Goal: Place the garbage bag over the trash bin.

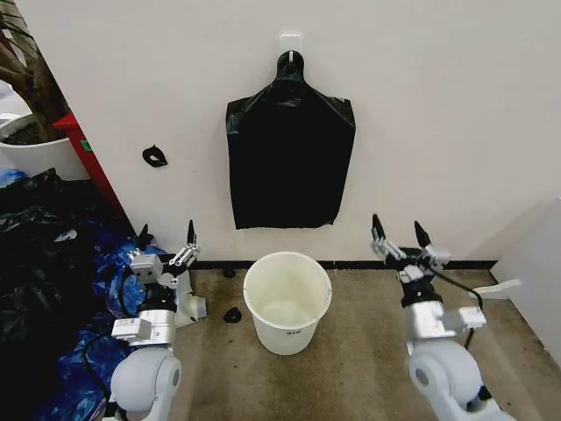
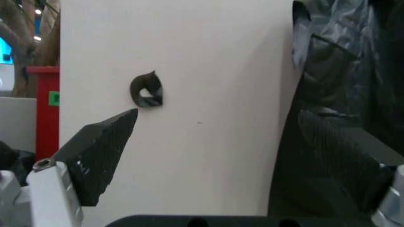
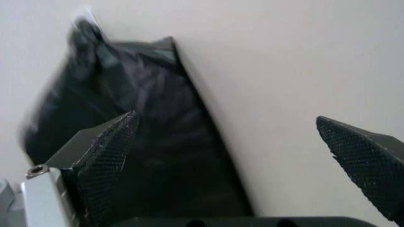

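Note:
The trash bin (image 1: 272, 333), a round white bucket with a small label low on its side, stands open and empty on the brownish floor in front of the wall. The garbage bag is in view: on the wall above the bin, a flat black bag bundle (image 1: 289, 162) (image 3: 145, 132) (image 2: 341, 71) hangs by its knotted neck from a hook. My left gripper (image 1: 166, 239) (image 2: 215, 156) is held up to the left of the bin, open and empty. To the bin's right, my right gripper (image 1: 397, 226) (image 3: 233, 151) points up at the wall, also open and empty.
A heap of black and blue plastic bags (image 1: 44, 263) fills the left side, below a white plant pot (image 1: 35, 153) and a red post (image 1: 88, 149). A small black scrap (image 1: 155, 157) (image 2: 147, 90) sticks on the wall. A white panel (image 1: 535, 272) stands at the right.

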